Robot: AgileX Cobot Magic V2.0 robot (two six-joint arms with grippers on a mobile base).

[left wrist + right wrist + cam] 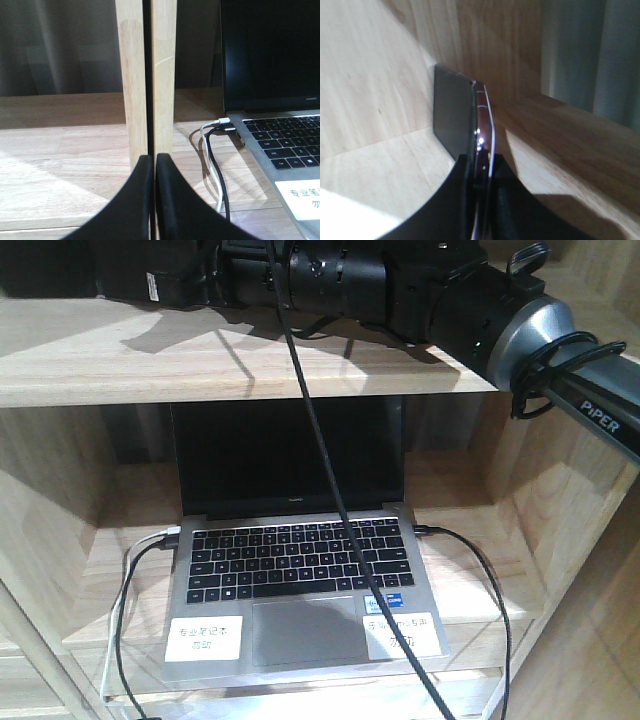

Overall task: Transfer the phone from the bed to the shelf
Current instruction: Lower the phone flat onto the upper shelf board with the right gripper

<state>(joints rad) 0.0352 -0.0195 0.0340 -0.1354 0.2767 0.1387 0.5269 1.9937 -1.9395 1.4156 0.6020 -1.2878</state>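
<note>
In the right wrist view the phone [454, 112], a thin glossy black slab with a pinkish metallic edge, stands on edge between the fingers of my right gripper [482, 164], which is shut on its lower end. It hangs just above the pale oak shelf [380, 165], close to a wooden side wall. The front view shows the right arm [400, 290] stretched leftward over the upper shelf board [200, 365]. My left gripper [152, 159] is shut with nothing in it, its black fingers touching, low over a lower board [65, 160]. The bed is out of view.
An open grey laptop [300, 570] fills the lower compartment, with black and white cables [216, 165] plugged into its sides. Two pale wooden uprights [132, 75] stand straight ahead of the left gripper. A black cable [320, 470] hangs from the right arm across the laptop.
</note>
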